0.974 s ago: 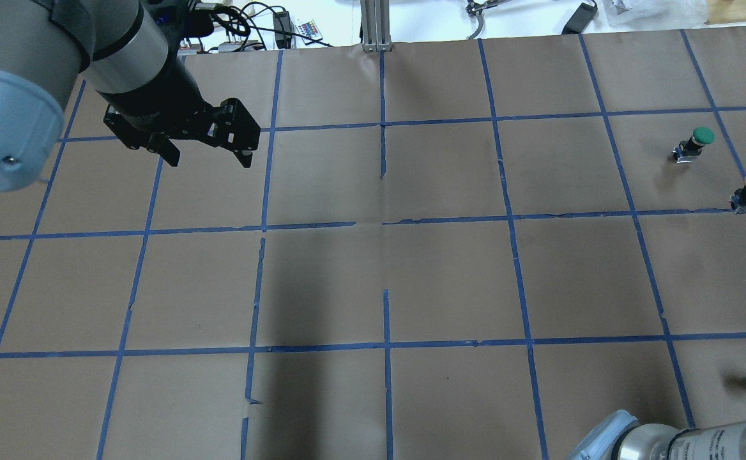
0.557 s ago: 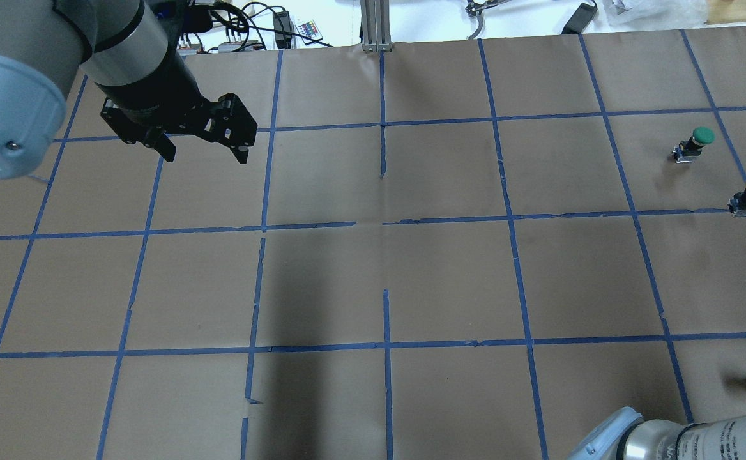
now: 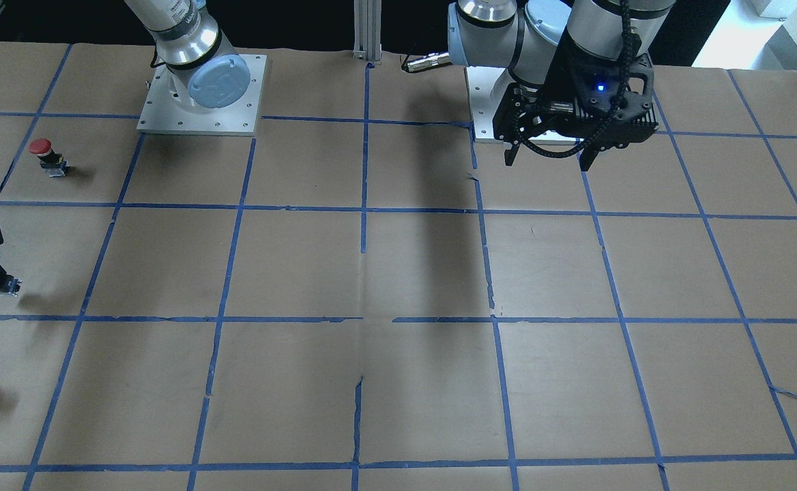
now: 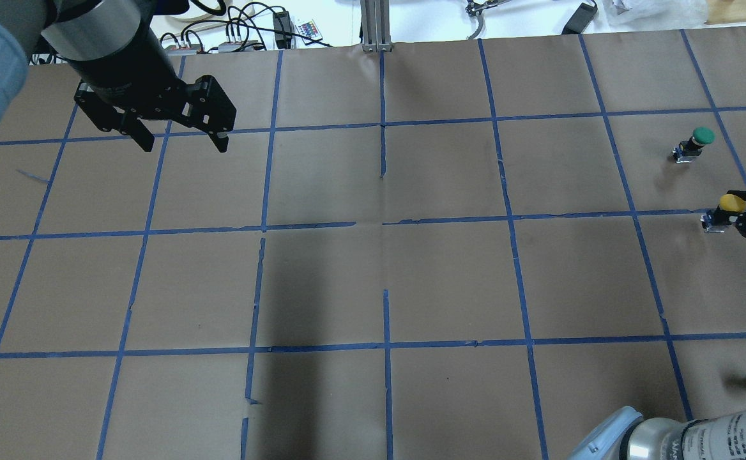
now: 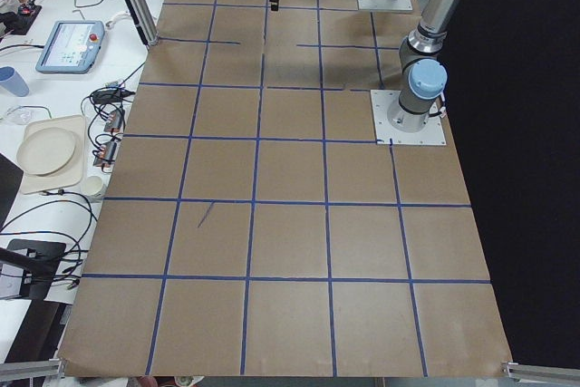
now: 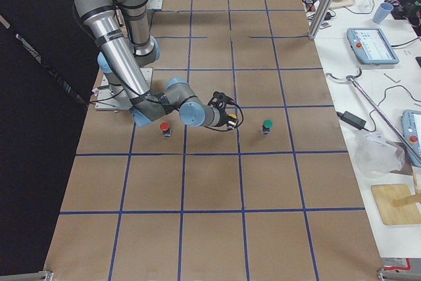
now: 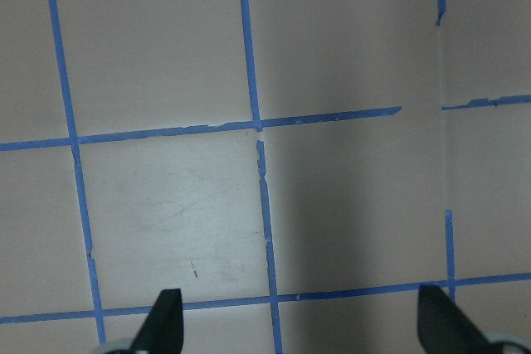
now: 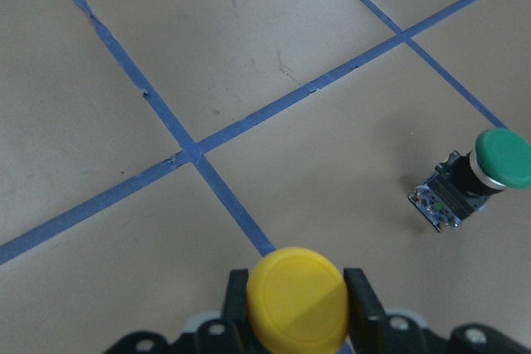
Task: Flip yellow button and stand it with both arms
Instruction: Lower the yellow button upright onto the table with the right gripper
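I had the right gripper (image 4: 738, 211) clamped on the yellow button (image 8: 297, 303); in the right wrist view its black fingers (image 8: 358, 294) sat tight against both sides of the round yellow cap, and the cap faced up toward that camera; whether the button's body touched the desk (image 4: 449, 281) or hung just clear of it I could not tell; the button was well in from the desk's right edge, just beside a blue tape line (image 4: 571, 216), with the right arm (image 6: 117, 37) reaching out low over the paper from its base; the green button (image 4: 697, 142) stood upright on the far side of the yellow one, near it but apart, and the red button (image 3: 45, 154) sat on the side nearer the robot's base, also apart; the three made a loose row in the right side view, yellow between the other two; the left gripper (image 4: 184, 145) hung above the left half of the desk with its jaws spread wide and empty, well apart from all three buttons; a blue light (image 3: 600, 86) glowed on its black body; its wrist camera showed brown paper and crossing tape lines between the two fingertips (image 7: 164, 325); beyond the far edge of the desk lay cables (image 4: 245, 25) on a white bench (image 4: 424, 19).
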Available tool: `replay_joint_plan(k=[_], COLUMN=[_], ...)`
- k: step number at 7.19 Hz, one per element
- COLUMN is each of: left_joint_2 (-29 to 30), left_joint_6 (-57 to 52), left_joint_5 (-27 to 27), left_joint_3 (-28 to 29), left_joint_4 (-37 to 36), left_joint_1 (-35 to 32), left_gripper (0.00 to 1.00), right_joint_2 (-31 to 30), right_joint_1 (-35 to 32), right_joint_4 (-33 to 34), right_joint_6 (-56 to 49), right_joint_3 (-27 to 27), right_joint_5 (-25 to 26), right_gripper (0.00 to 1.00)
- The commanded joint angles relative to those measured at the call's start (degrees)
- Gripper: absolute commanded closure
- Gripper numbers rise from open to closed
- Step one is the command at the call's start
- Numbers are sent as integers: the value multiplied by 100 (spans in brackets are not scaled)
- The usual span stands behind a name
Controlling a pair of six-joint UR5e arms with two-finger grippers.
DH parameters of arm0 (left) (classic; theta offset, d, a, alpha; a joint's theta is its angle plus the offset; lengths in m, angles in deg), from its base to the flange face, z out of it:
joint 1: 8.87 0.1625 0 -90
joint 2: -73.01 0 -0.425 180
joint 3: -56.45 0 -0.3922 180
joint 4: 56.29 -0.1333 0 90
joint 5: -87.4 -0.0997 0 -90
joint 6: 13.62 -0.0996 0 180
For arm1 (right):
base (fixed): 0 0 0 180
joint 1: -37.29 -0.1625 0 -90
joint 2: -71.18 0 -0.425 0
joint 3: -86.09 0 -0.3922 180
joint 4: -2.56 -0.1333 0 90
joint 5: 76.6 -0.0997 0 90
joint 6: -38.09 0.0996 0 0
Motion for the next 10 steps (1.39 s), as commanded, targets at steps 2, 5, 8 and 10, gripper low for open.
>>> replay_joint_plan(k=[2,5,8,10], left_joint_2=[-5,39,39,65], left_joint_6=[-20,-3,-3,-3], left_joint_5=[4,12,4,4], left_joint_3=[-8,27,54,80], left_joint_4=[11,2,-7,-7], left_joint_1=[93,93,101,102], left_gripper=[0,0,0,0], right_joint_2=[189,233,277,286], right_joint_1=[9,9,9,9], right_joint_4=[292,294,294,303], right_joint_6=[-66,-31,30,48], right_joint_3=[11,3,3,3], right_joint_5=[0,26,0,17], right_gripper=[99,97,64,39])
